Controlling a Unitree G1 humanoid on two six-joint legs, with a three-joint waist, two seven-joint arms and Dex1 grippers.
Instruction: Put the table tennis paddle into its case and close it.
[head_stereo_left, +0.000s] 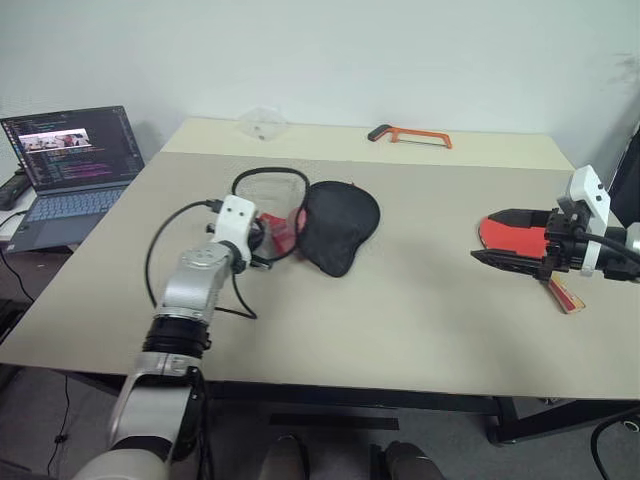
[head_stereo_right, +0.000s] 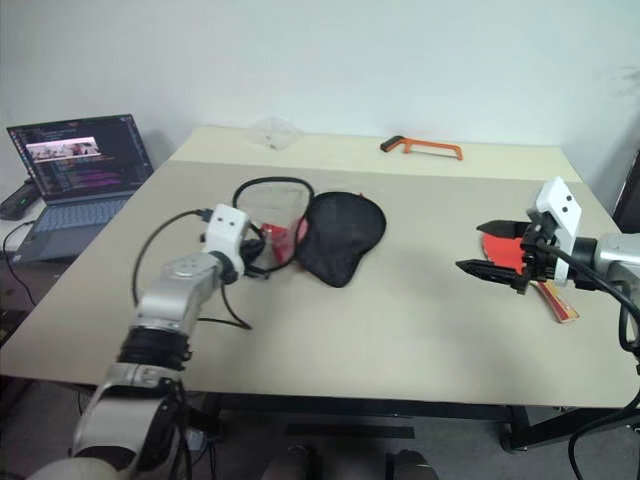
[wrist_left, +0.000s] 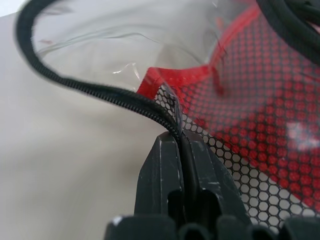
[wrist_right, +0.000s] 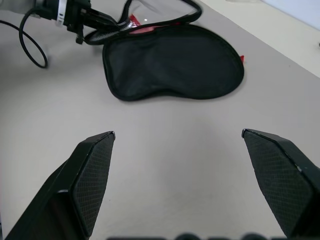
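Observation:
The case (head_stereo_left: 340, 225) lies open near the table's middle, its black back (wrist_right: 175, 65) facing up. Its clear and red-mesh front flap (wrist_left: 260, 75) is lifted on the left side. My left gripper (head_stereo_left: 262, 238) is shut on the flap's black zip edge (wrist_left: 100, 92); the left wrist view shows both fingertips (wrist_left: 167, 150) pinching it. The table tennis paddle (head_stereo_left: 510, 238) lies flat at the table's right, red face up, with its striped handle (head_stereo_left: 565, 295) pointing to the near edge. My right gripper (head_stereo_left: 482, 237) hovers just over the paddle's face, open wide and empty, pointing toward the case.
An open laptop (head_stereo_left: 70, 165) sits off the table's left side. An orange hacksaw (head_stereo_left: 412, 136) and a clear plastic wrapper (head_stereo_left: 262, 122) lie on the far strip of the table. A black cable (head_stereo_left: 165, 250) loops from my left wrist over the tabletop.

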